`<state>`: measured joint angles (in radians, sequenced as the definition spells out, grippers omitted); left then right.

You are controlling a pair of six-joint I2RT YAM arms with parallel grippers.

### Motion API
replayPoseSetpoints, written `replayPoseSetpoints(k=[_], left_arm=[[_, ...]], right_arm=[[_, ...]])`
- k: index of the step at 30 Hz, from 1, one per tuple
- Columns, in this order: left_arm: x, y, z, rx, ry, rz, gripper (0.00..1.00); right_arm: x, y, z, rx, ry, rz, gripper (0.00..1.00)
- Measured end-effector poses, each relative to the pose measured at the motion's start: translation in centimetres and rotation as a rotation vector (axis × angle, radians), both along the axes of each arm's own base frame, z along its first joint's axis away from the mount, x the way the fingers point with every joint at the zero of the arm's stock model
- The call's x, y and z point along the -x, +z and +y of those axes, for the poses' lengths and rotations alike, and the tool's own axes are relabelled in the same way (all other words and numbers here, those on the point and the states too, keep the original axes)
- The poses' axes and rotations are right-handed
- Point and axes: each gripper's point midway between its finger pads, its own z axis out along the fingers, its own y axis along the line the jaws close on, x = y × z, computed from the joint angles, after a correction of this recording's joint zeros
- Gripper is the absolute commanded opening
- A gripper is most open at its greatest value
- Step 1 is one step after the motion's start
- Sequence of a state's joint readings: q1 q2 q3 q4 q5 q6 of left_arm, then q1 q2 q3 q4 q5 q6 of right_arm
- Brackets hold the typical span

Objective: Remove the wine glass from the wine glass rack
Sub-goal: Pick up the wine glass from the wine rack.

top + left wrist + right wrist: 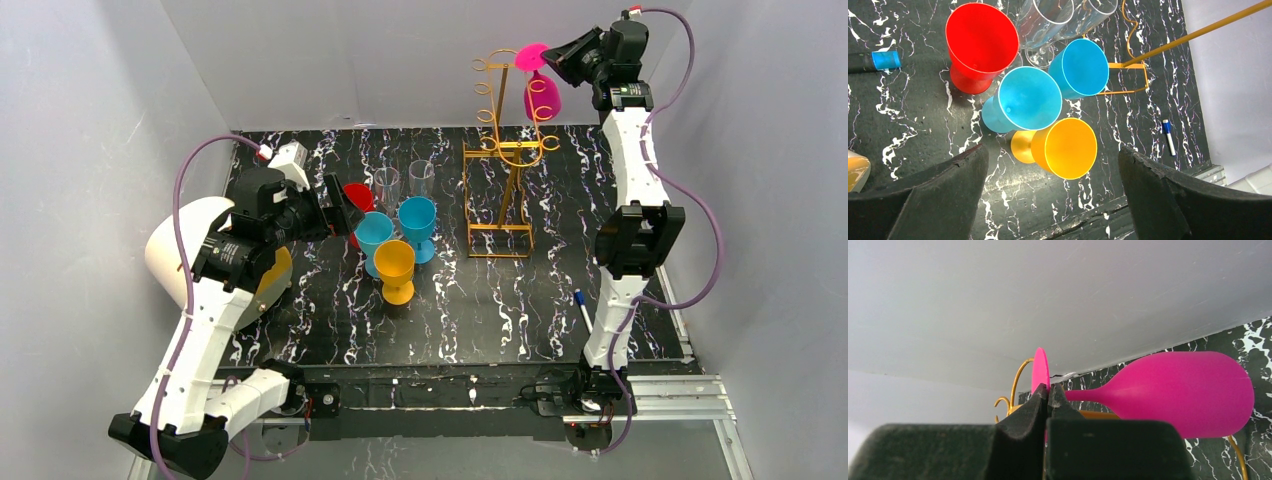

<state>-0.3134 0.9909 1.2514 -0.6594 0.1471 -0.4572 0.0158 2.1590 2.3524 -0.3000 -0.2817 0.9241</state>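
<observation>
Two robot arms stood at the near edge of a black table [500, 320] veined with white, enclosed by pale grey walls. Toward the back of the table, right of centre, rose the wine glass rack [503, 160], a tall gold wire stand with curled hooks at its top and a rectangular wire base. The right arm was stretched high beside it. The right gripper [1049, 390] was pinched tight on the flat round foot of a pink wine glass [543, 97]. That glass hung upside down, bowl below foot, at the rack's upper right hooks. Whether its stem rested in a hook could not be told.

The left gripper [338, 207] hovered with fingers spread wide, holding nothing, above a cluster of upright cups left of the rack. These were a red goblet [980, 42], a pale blue goblet [1028, 97], a deeper blue goblet [1083, 67], a yellow goblet [1068, 147] nearest the arms, and two clear glasses [387, 185] behind them. A small blue-capped marker [582, 305] lay on the table near the right arm.
</observation>
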Motion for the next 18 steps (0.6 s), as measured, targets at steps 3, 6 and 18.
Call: replayPoseSetpoints(k=[3, 6, 18], left_arm=[[0.1, 0.0, 0.0, 0.0, 0.0, -0.001, 0.98], [0.2, 0.1, 0.1, 0.0, 0.0, -0.004, 0.98], [0.5, 0.4, 0.3, -0.017, -0.005, -0.007, 0.98]], right_arm=[[-0.2, 0.0, -0.7, 0.004, -0.019, -0.002, 0.01], [-0.2, 0.2, -1.6, 0.003, -0.032, 0.002, 0.01], [-0.1, 0.2, -4.5, -0.004, -0.077, 0.027, 0.01]])
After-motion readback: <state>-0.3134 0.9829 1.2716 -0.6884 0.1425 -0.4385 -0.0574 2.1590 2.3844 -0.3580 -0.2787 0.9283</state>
